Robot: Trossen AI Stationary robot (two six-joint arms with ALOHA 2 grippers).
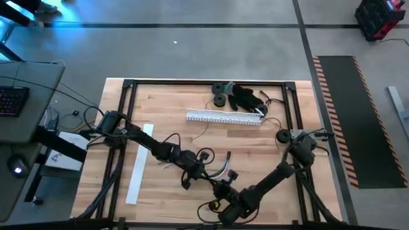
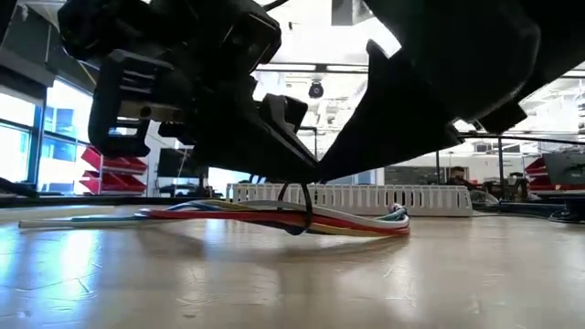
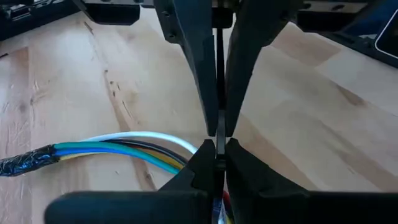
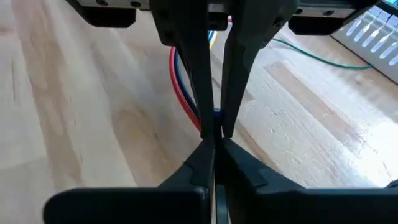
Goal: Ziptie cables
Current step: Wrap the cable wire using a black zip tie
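Wooden surface (image 1: 268, 166) carries light, limp cables (image 2: 274, 217), best gripped mid-bundle; both jaws pinch the zip tie (image 2: 302, 208).

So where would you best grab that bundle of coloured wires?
The loose bundle of red, blue and yellowish wires lies flat on the wooden table, so come from above, at its black-taped end, where the strands are bound together.

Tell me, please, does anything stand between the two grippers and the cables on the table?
Nothing visible does. The left gripper and the right gripper are both down right at the cables, with their jaws closed. A thin dark loop goes around the bundle between them.
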